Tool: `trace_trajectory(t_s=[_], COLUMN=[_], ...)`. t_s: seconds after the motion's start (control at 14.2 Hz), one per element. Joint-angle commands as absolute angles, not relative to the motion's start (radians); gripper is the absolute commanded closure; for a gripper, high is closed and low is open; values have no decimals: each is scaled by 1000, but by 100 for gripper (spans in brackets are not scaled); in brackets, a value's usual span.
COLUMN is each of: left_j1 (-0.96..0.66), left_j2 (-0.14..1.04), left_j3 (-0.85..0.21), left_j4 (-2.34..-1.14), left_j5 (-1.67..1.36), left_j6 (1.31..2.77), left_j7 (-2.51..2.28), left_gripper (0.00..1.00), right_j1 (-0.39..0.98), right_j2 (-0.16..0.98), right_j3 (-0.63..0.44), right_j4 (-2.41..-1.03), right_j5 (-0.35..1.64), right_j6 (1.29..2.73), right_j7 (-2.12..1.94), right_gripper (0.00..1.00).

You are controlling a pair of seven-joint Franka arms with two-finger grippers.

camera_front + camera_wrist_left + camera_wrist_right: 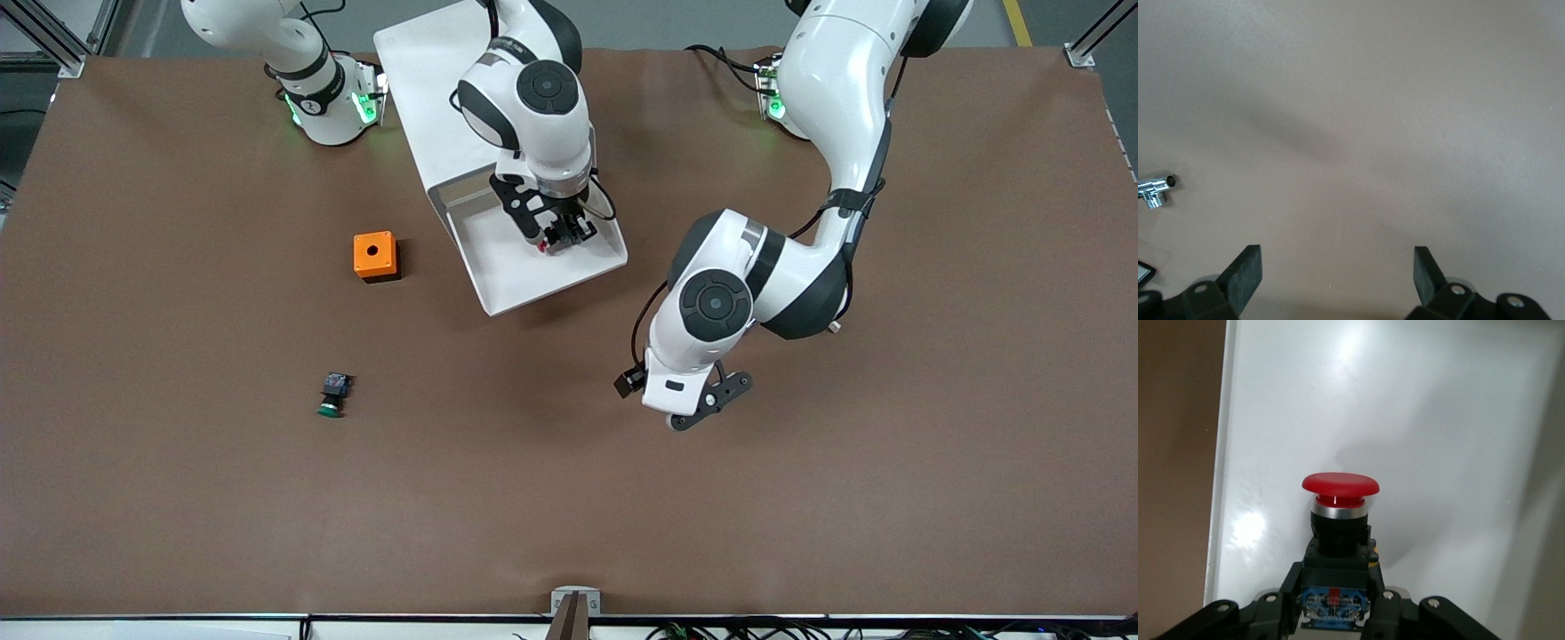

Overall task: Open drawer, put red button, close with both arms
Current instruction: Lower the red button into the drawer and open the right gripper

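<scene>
Red button [1340, 495] clamped in right gripper [1335, 603], cap at 12 o'clock, over open drawer [511, 280] | lower, release gently on tray floor | left gripper [1337, 275] spread, waiting over table [889, 498]

You have a brown-covered table [933, 498] filling the scene, grey floor [676, 22] along its top edge, and aluminium frame posts [53, 40] at the corners
</scene>
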State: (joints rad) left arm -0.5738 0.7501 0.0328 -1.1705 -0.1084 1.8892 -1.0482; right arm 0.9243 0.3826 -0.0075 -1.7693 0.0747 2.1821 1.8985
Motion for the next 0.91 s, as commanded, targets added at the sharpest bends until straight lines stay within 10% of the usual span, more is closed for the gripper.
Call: trace_trajectory(t_s=[0.0,0.14,0.21,0.28,0.84], left_j1=[-578,-578,-578,-577,-583], left_j2=[721,721,721,721,723], left_j3=[34,34,34,34,34], left_j4=[-1204,-1204,-1204,-1204,-1206], left_j5=[-92,-92,-92,-92,-92], left_j6=[1898,1898,1898,1898,1898], left_j7=[-1057,-1057,-1057,-1057,-1057], left_gripper=[0,0,0,0,0], right_j1=[945,943,937,942,933], right_j2=[414,413,414,419,419], right_j3=[-18,-18,-18,-20,-20], right_j4=[-1733,-1732,-1726,-1721,-1712], right_j5=[54,57,57,54,40], right_j6=[2186,2180,2180,2177,2175], right_j7=[1936,1933,1925,1924,1893], right_gripper=[100,83,25,1,0])
